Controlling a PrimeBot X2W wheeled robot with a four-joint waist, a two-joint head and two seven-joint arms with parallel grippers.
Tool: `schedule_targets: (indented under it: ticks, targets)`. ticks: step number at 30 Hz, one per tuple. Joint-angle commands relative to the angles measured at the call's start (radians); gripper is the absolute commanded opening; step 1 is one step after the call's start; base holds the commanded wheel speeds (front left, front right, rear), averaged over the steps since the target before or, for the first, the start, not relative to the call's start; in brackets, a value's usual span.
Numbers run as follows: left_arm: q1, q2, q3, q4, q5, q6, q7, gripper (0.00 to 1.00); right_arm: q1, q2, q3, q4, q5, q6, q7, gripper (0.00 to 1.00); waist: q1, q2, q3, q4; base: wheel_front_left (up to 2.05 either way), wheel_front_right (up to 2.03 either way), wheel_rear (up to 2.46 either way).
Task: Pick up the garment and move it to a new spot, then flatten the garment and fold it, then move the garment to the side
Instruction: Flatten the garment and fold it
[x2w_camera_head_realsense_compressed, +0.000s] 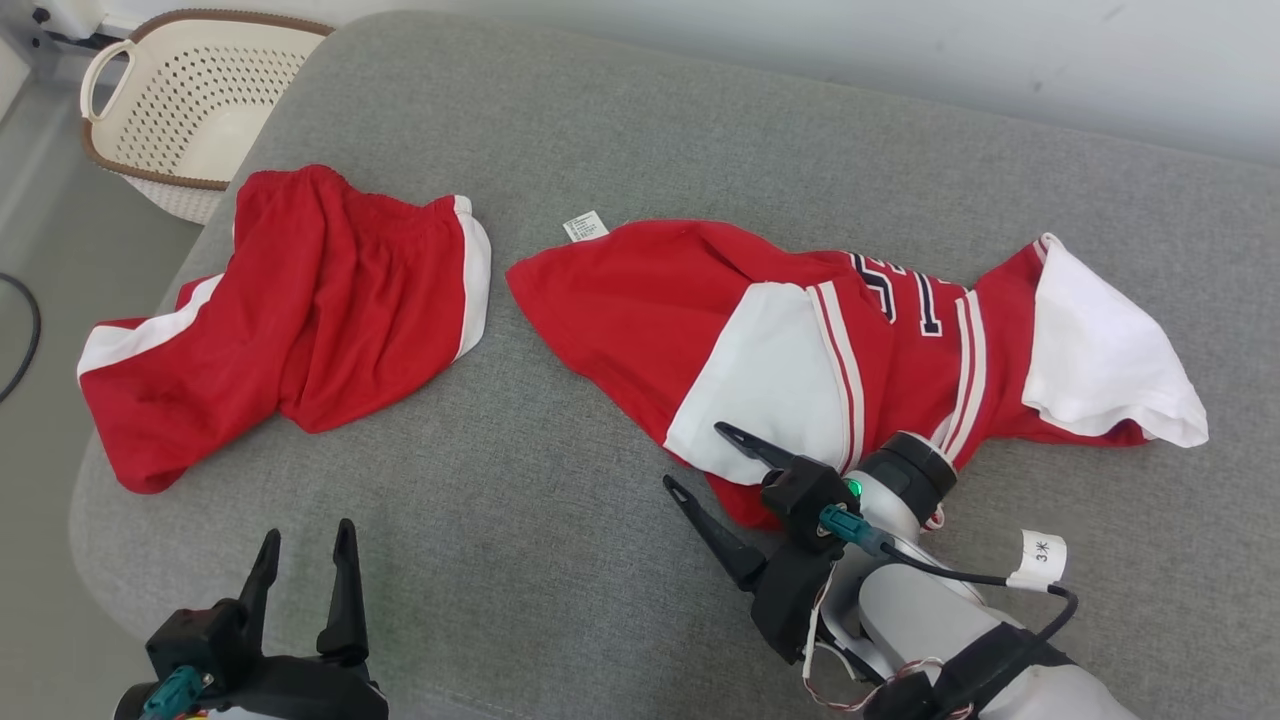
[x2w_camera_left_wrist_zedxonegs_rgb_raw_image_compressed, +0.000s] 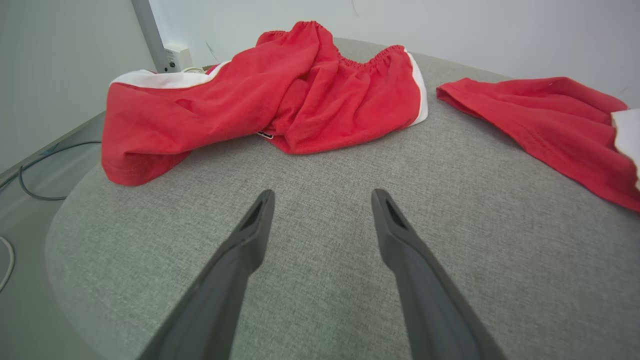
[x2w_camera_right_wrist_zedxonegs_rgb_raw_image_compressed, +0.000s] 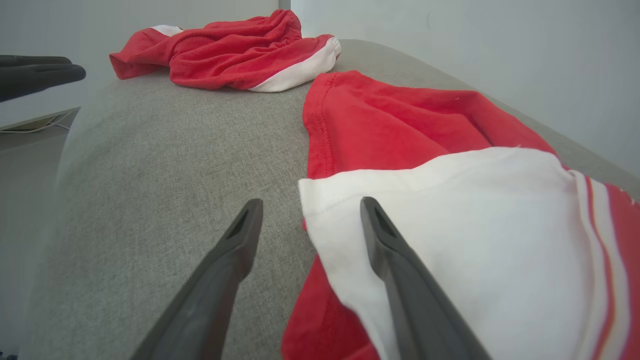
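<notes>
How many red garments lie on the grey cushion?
2. Crumpled red shorts with white side stripes lie on the left; a red-and-white lettered jersey lies on the right. None seems hidden.

Grey cushion (x2w_camera_head_realsense_compressed: 640, 130), red shorts (x2w_camera_head_realsense_compressed: 330, 300), red jersey (x2w_camera_head_realsense_compressed: 640, 310)

We see a red jersey (x2w_camera_head_realsense_compressed: 650, 310) with white sleeves, red-and-white stripes and navy numerals, red shorts (x2w_camera_head_realsense_compressed: 330, 310) with white side bands, a grey cushion (x2w_camera_head_realsense_compressed: 560, 520) and a cream, brown-rimmed basket (x2w_camera_head_realsense_compressed: 190, 110).

One jersey (x2w_camera_head_realsense_compressed: 640, 310), one shorts (x2w_camera_head_realsense_compressed: 330, 300), one basket (x2w_camera_head_realsense_compressed: 190, 100)
</notes>
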Motion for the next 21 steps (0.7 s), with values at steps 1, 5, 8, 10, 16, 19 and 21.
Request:
schedule_targets:
  ticks: [1,5,8,10,16,19,21]
  targets:
    - [0.007,0.000,-0.010,0.002,-0.011,0.008,-0.001,1.00,-0.015,0.007,-0.007,0.021,-0.027,-0.001,0.000,1.00,0.0000,-0.0001,0.007,0.008,0.00,0.00,0.00]
    - [0.008,0.000,-0.018,0.002,-0.023,0.011,-0.001,1.00,-0.024,0.018,-0.027,0.054,-0.052,-0.001,0.000,1.00,0.0000,-0.0001,0.011,0.016,0.00,0.00,0.00]
    - [0.010,0.000,-0.024,0.001,-0.030,0.016,-0.001,1.00,-0.026,0.028,-0.049,0.072,-0.068,-0.001,0.000,1.00,0.0000,-0.0001,0.014,0.021,0.00,0.00,0.00]
    - [0.014,0.000,-0.026,-0.001,-0.035,0.017,-0.001,1.00,-0.026,0.033,-0.063,0.077,-0.077,-0.001,0.000,1.00,0.0000,-0.0001,0.015,0.024,0.00,0.00,0.00]
    - [0.025,0.000,-0.032,-0.002,-0.048,0.027,-0.001,1.00,-0.011,0.035,-0.104,0.099,-0.109,-0.001,0.000,1.00,0.0000,-0.0001,0.016,0.023,0.00,0.00,0.00]
    - [0.019,0.000,-0.038,-0.002,-0.055,0.030,-0.001,1.00,-0.009,0.039,-0.129,0.116,-0.127,-0.001,0.000,1.00,0.0000,-0.0001,0.016,0.020,0.00,0.00,0.00]
    - [0.015,0.000,-0.040,-0.001,-0.061,0.031,-0.001,1.00,-0.010,0.041,-0.147,0.124,-0.140,-0.001,0.000,0.93,0.0000,-0.0001,0.018,0.019,0.00,0.00,0.00]
